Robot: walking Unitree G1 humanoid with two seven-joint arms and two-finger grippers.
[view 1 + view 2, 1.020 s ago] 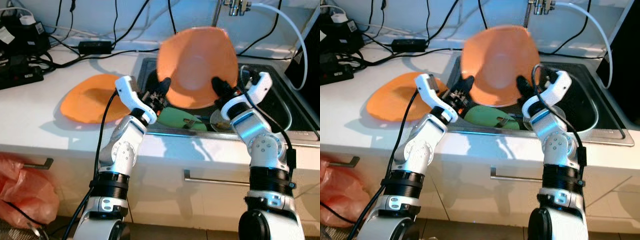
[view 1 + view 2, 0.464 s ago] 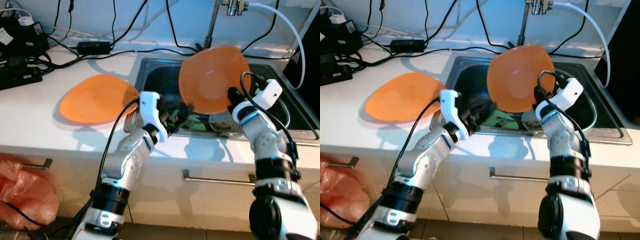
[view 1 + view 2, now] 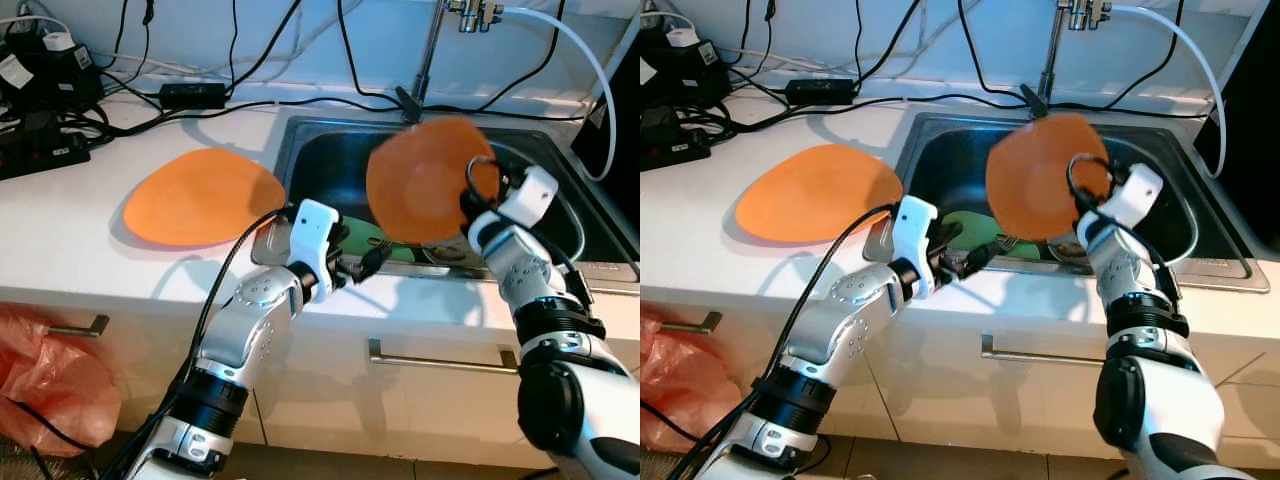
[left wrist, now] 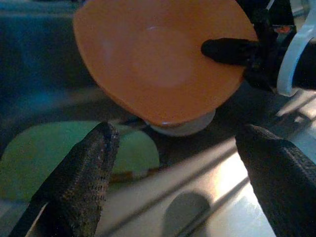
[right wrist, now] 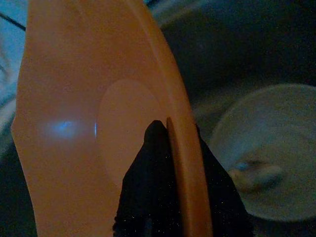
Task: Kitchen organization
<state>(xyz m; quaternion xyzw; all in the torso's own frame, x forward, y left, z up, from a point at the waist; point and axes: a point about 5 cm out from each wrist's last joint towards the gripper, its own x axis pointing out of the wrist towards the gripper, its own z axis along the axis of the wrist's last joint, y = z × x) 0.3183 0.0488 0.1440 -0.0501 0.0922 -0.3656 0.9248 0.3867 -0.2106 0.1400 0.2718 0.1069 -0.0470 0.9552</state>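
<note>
The right tool [image 3: 478,196] pinches the rim of an orange plate [image 3: 425,180], held tilted above the sink [image 3: 330,160]. The left tool [image 3: 362,262] spreads wide at the sink's front edge, apparently clear of the plate. A second orange plate [image 3: 203,196] lies on the desk [image 3: 60,230].

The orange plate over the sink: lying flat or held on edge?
On edge. The orange plate stands nearly upright above the sink, its rim pinched between the right end effector's fingers; the left end effector is open, apart from it.
</note>
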